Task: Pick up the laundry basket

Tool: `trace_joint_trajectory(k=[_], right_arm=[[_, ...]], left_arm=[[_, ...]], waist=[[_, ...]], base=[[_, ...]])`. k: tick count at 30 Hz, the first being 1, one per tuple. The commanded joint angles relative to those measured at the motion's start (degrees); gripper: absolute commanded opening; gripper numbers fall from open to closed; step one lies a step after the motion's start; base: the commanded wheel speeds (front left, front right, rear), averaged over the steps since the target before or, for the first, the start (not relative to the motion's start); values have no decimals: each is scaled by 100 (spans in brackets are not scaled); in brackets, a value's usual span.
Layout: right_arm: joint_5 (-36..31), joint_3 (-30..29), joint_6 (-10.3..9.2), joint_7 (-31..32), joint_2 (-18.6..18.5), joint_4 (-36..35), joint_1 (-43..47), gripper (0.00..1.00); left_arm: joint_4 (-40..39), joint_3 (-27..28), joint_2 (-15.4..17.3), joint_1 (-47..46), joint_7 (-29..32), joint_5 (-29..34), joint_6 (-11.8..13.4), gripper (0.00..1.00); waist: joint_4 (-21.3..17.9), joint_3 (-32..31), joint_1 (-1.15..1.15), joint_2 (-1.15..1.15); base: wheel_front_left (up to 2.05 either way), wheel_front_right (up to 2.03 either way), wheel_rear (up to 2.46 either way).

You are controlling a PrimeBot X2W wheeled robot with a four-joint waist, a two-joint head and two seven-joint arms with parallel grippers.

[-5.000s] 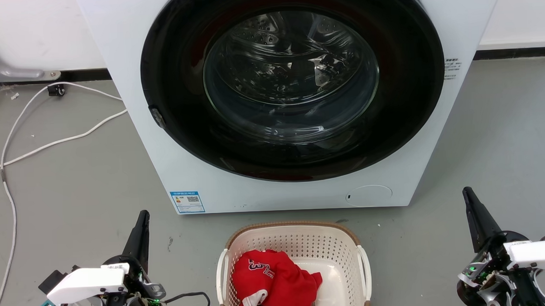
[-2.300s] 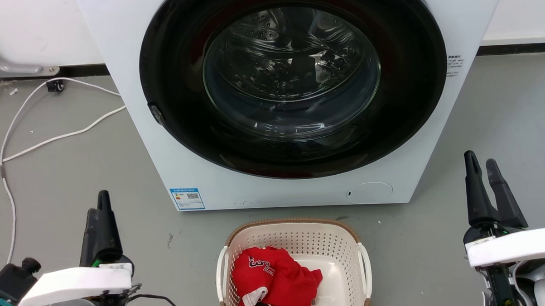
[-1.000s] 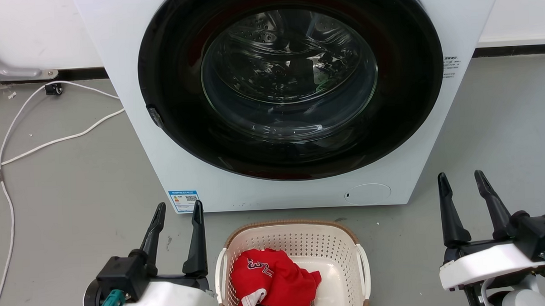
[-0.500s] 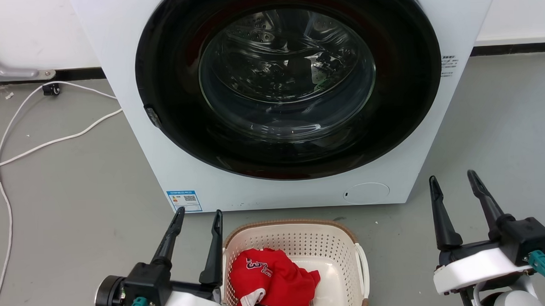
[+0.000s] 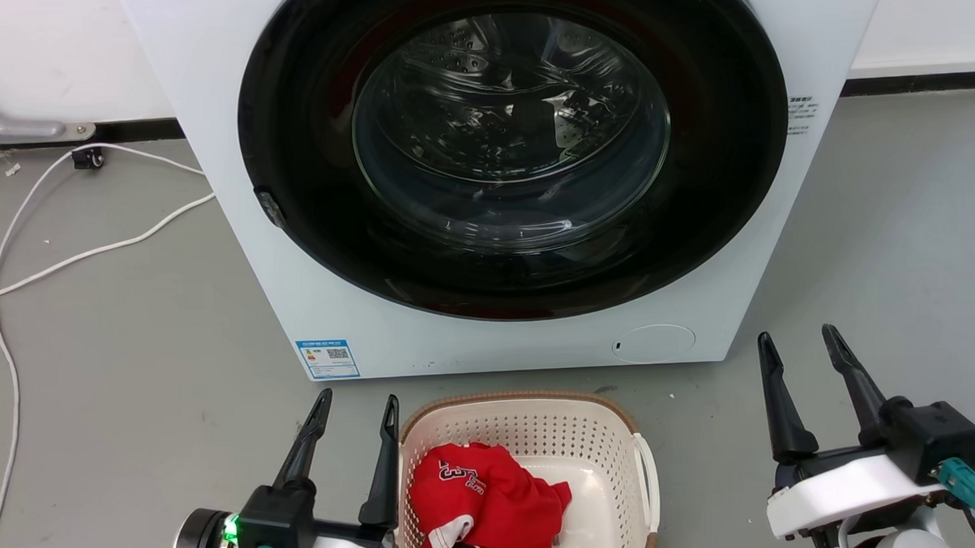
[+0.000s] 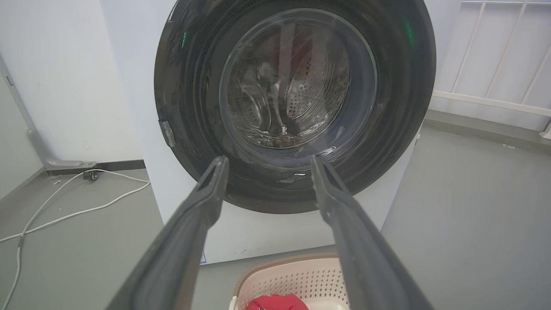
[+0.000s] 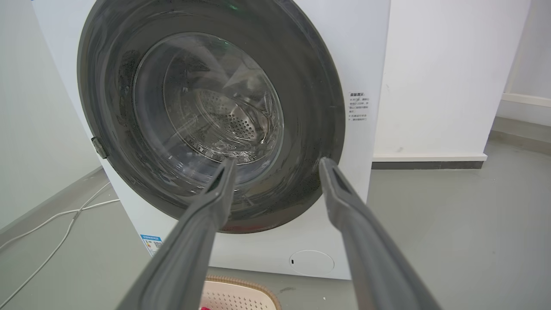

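1. Left gripper [image 5: 357, 397]: two long dark fingers parted and empty, pointing up the head view. Its inner finger stands just beside the basket's left side; contact cannot be judged.
2. Right gripper [image 5: 796, 334]: fingers likewise spread, holding nothing, well apart from the basket on its right.
3. Cream-white perforated plastic laundry basket [image 5: 533, 431] with brown woven-look rim and white side handles, on the grey floor [image 5: 134, 359] just in front of the machine, between the two grippers.
4. Crumpled red garment [image 5: 495, 501] with white lettering, lying in the basket towards its left.
5. White front-loading washing machine [image 5: 232, 153] with round dark-framed glass door.
6. White cable [image 5: 89, 255] trailing on the floor, left of the machine.
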Motion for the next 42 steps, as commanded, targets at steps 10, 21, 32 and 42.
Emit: trace_joint_trajectory(k=[10,21,32,42], right_arm=[[-564,8,-2,-117,4,-27,-78,100],[-533,-24,-2,-114,4,-15,-99,100],[-498,-36,-2,-114,4,-31,-155,100],[-703,114,-3,-109,4,110,-558,100]], left_arm=[[-35,62,-100,39,-130,520,-128,100],[14,119,-149,0,-124,574,-169,100],[56,225,-188,-36,-124,522,-266,100],[602,285,-146,-476,-124,428,-432,100]], waist=[[-12,50,0,0],[-3,92,0,0],[7,224,0,0],[-65,1101,0,0]], base=[[0,0,0],[0,0,0],[0,0,0],[0,0,0]])
